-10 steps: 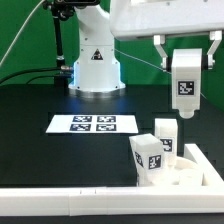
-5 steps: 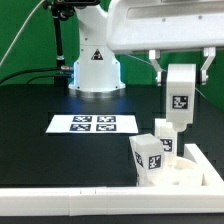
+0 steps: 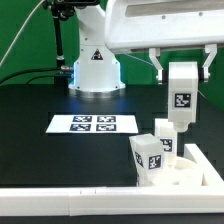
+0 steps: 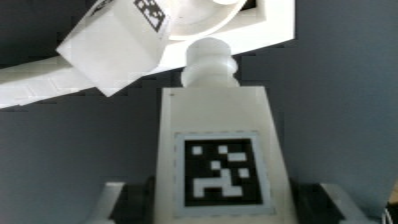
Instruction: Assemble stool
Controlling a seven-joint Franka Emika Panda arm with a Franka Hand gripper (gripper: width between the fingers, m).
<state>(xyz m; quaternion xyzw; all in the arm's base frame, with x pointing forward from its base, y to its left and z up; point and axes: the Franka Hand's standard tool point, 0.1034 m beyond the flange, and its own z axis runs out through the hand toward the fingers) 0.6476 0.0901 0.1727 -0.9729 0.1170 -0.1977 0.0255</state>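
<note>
Nearest in the exterior view, the long white border rail (image 3: 70, 201) is laid across the front of the black table (image 3: 40, 150). Just behind it, toward the exterior view's right, the seat disc (image 3: 190, 172) is seen lying flat, with two stool legs standing on it: a front leg (image 3: 147, 158) (its tag faces the camera) and a rear leg (image 3: 166, 132). Above them a third leg (image 3: 181, 95) is held upright by the gripper (image 3: 181, 72), whose fingers are closed against its sides; the leg's rounded peg (image 4: 210, 58) is pointed down, close over the seated legs. Peg and seat do not touch. Farther back, the marker board (image 3: 93, 124) is laid flat, and the arm's white base (image 3: 96, 62) is seen behind it.
</note>
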